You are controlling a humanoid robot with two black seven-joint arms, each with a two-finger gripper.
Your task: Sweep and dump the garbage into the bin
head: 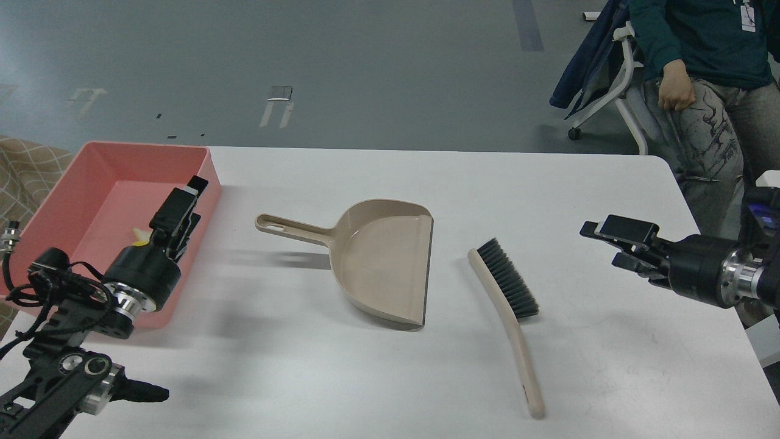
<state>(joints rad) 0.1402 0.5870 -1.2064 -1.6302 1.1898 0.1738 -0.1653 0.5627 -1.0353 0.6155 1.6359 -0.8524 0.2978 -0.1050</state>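
Note:
The pink bin [122, 146] stands at the table's left end. Inside it, a corner of the white bread slice [140, 232] and a sliver of the yellow sponge [139, 242] show; my left gripper hides the rest of both. My left gripper [196, 200] hovers over the bin's right wall, open and empty. My right gripper [603, 245] is open and empty, raised above the table's right side, well to the right of the brush.
A beige dustpan [381, 262] lies mid-table, its handle pointing left toward the bin. A beige brush [509, 292] with black bristles lies right of it. A person [701, 55] and a chair [615, 91] are beyond the table's far right corner.

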